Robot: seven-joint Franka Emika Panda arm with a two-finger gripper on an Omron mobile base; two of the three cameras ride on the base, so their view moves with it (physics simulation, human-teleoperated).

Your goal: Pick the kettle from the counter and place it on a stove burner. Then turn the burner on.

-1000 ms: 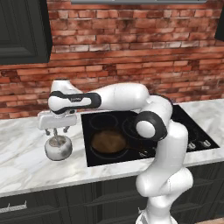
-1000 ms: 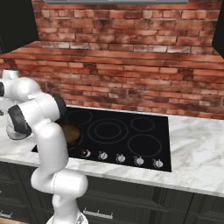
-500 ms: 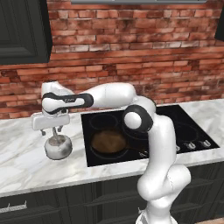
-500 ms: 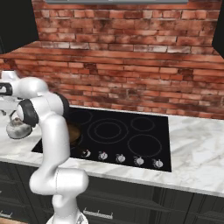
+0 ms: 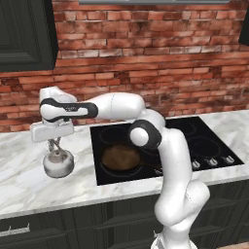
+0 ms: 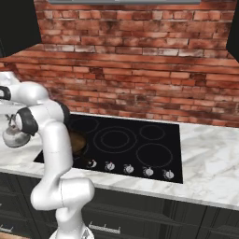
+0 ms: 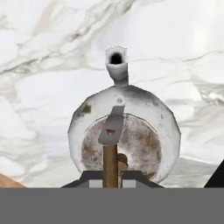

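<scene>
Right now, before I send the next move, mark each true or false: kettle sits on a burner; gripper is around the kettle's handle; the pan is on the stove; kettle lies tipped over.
1. The kettle sits on a burner. False: it is over the counter, left of the stove.
2. The gripper is around its handle. True.
3. The pan is on the stove. True.
4. The kettle lies tipped over. False: upright.
</scene>
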